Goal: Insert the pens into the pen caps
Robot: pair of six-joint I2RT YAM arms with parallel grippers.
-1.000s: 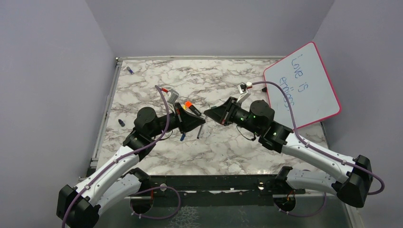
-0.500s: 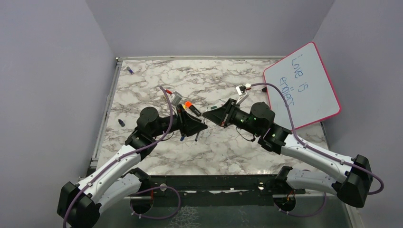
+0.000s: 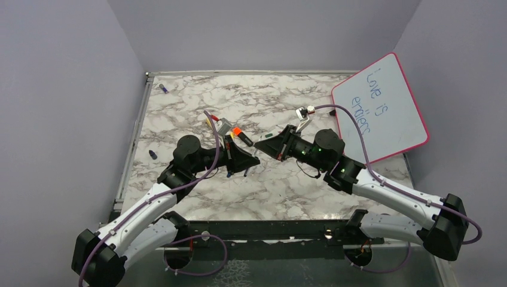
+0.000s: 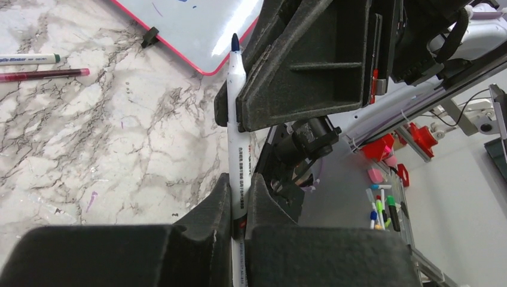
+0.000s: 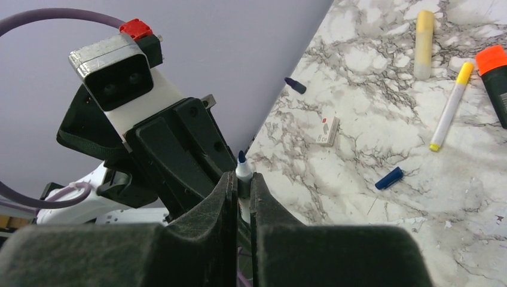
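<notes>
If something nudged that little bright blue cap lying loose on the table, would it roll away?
The blue cap looks like a short round tube, so it would probably roll sideways. It seems tiny, likely very light, so it may skid on the smooth table. It looks like hard plastic, so a gentle pinch probably won't crush it.

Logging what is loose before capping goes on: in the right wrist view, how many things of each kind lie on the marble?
Pens: 2 (yellow pen, white pen with yellow ends)
Caps: 2 (blue cap, dark cap)
Highlighter: 1 (black highlighter)
Small white block: 1
Total: 6, leaving out the blue-tipped pen held off the table.
</notes>
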